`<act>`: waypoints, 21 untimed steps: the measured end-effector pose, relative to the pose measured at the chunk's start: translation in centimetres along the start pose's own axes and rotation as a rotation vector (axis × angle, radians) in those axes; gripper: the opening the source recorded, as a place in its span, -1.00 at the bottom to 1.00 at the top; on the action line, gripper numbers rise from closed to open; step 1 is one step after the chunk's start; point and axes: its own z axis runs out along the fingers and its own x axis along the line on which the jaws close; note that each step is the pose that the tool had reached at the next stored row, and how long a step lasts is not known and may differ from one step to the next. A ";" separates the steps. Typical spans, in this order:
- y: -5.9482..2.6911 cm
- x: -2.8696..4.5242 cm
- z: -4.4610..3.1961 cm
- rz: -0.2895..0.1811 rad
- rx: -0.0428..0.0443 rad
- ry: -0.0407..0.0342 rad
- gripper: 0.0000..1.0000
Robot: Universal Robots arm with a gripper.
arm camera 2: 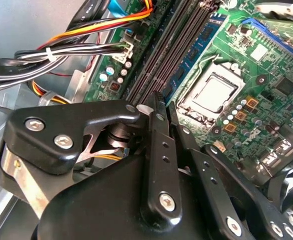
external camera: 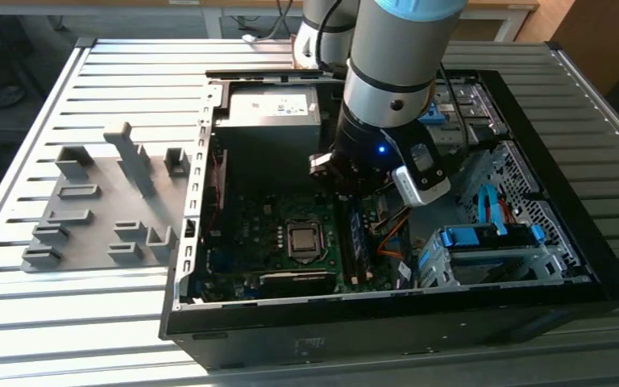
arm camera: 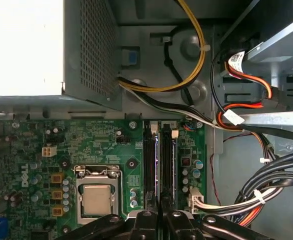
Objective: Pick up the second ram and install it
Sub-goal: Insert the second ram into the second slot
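A thin blue ram [arm camera 2: 189,62] with dark chips stands on edge among the black memory slots of the motherboard [arm camera 2: 266,75]; in the first wrist view it is a narrow blue strip [arm camera: 158,165] between two slots. My gripper [arm camera 2: 155,102] is nearly shut, its fingertips right at the near end of that stick; I cannot tell whether they touch it. Seen in the first wrist view, the gripper [arm camera: 159,216] lines up with the blue strip. From outside, the gripper [external camera: 342,189] hangs inside the open computer case [external camera: 396,318], over the memory slots [external camera: 355,242].
The power supply [external camera: 272,109] sits behind the board, and the processor socket [external camera: 303,239] lies beside the slots. Cable bundles [arm camera: 246,195] run close on the other side. Drive bays with blue latches [external camera: 482,235] fill the case's right. Gray holder blocks [external camera: 105,201] stand outside, left.
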 end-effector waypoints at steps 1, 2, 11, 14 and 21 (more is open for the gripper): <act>0.00 0.00 0.12 0.000 -0.0001 -0.0001 -0.72; -0.01 -0.01 0.25 0.001 -0.0001 -0.0001 -0.72; -0.37 -0.03 0.95 0.029 -0.0001 -0.0001 -0.72; -0.38 -0.04 1.20 0.030 0.0000 -0.0001 -0.72; -0.38 -0.04 1.32 0.030 0.0000 -0.0002 -0.72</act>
